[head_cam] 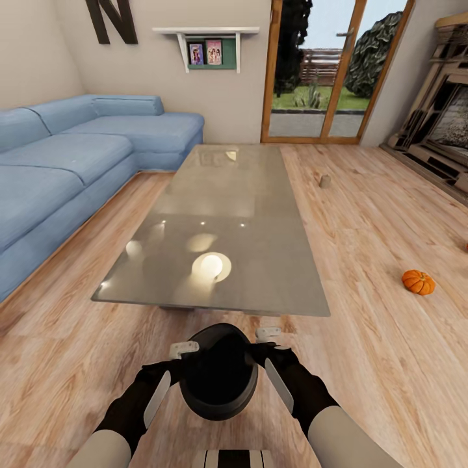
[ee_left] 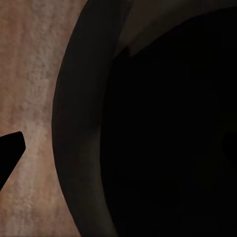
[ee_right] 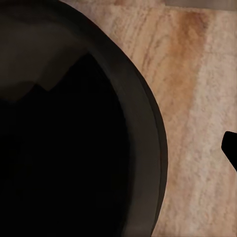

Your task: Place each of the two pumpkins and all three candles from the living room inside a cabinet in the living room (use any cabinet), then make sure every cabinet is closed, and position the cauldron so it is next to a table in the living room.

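Plank floor (head_cam: 364,364) everywhere: cauldron (head_cam: 218,380) at lower centre, pinched between left gripper (head_cam: 184,350) and right gripper (head_cam: 268,335), nearly at the table (head_cam: 260,286); pumpkin (head_cam: 418,281) and candle (head_cam: 325,181) unstowed.

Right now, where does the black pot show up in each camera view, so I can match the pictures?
Head view: the pot sits at bottom centre, between both arms, just short of the grey table.
Left wrist view: its dark rim and hollow take up most of the picture.
Right wrist view: it covers the side away from the floor.
Shared landmark: the wood plank floor.
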`<state>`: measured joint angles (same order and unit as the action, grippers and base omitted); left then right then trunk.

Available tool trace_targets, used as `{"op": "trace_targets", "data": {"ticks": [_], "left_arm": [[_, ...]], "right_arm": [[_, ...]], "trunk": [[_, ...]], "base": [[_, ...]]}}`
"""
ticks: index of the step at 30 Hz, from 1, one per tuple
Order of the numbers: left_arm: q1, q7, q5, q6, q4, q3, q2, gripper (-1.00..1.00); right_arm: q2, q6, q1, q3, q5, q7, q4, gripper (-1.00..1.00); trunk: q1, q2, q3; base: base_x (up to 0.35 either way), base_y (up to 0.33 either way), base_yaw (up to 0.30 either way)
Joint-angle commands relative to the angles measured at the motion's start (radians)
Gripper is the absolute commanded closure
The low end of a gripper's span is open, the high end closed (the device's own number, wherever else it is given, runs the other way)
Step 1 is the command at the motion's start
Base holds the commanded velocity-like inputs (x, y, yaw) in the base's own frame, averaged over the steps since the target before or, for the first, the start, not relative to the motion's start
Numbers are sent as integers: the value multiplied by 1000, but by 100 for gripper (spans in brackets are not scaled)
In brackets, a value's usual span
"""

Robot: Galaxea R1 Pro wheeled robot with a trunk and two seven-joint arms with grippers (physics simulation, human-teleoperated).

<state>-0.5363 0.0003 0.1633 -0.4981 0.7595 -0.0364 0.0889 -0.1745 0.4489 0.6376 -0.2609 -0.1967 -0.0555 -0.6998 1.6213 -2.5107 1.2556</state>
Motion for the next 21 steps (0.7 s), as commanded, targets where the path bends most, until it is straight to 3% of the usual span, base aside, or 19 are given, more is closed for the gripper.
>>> {"op": "trace_targets", "data": {"ticks": [1,21], "left_arm": [[0,1,7,-5,1,-1,0,-100],[-1,1,8,-5,1,-1,0,-100]], "right_arm": [[0,4,0,-1,-9,-6,-1,-100],[0,4,0,-1,-16,-6,-1,-100]], "trunk": [[0,0,1],[0,0,-7]], "base": [[0,0,0],[0,0,0]]}}
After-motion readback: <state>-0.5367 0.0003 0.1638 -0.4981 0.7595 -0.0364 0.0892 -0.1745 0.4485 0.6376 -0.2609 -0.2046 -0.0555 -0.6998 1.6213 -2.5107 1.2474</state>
